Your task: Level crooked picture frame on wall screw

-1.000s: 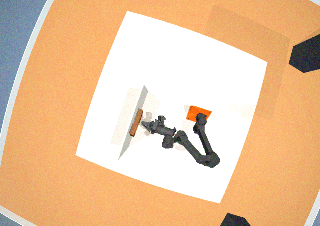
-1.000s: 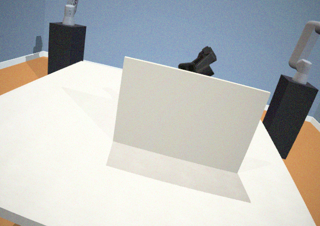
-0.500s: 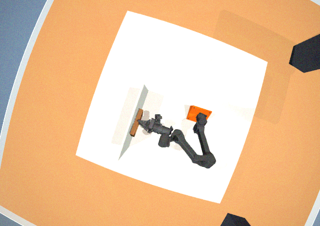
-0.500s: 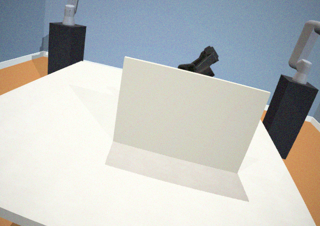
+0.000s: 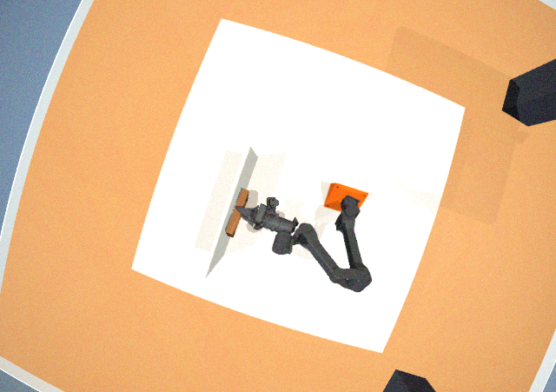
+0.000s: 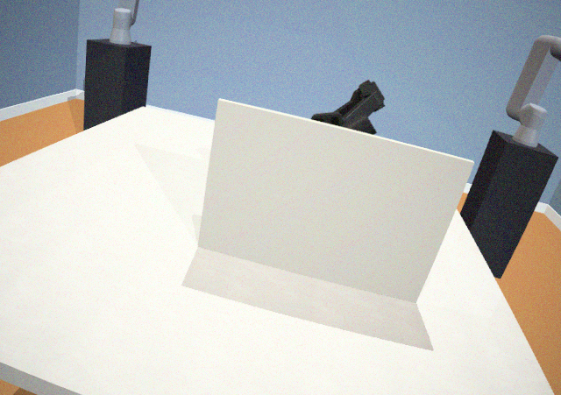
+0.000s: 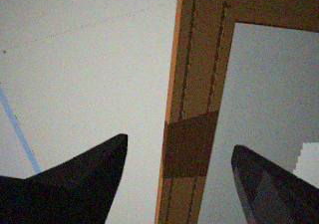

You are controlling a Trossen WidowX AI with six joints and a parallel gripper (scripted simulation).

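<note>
The brown picture frame (image 5: 242, 196) (image 7: 199, 60) hangs on the near face of the upright pale panel (image 5: 220, 253) (image 6: 335, 201) (image 7: 100, 60). My gripper (image 5: 239, 209) (image 7: 181, 142) is open at the frame. In the wrist view one finger shows on each side of the top bar, with gaps to both. The left finger is over the panel and the right one over the frame's grey inside. A dark shadow crosses the bar between them. The bar leans a little in this view; I cannot tell the frame's true tilt. The screw and notched strip are hidden.
The panel stands on a white table (image 5: 323, 91) (image 6: 90, 228) and hides the frame in the exterior view. Part of my dark arm (image 6: 358, 105) shows above its top edge. The arm's base stands on an orange plate (image 5: 334, 195). Dark pedestals (image 6: 115, 83) (image 6: 507, 192) stand beyond the table.
</note>
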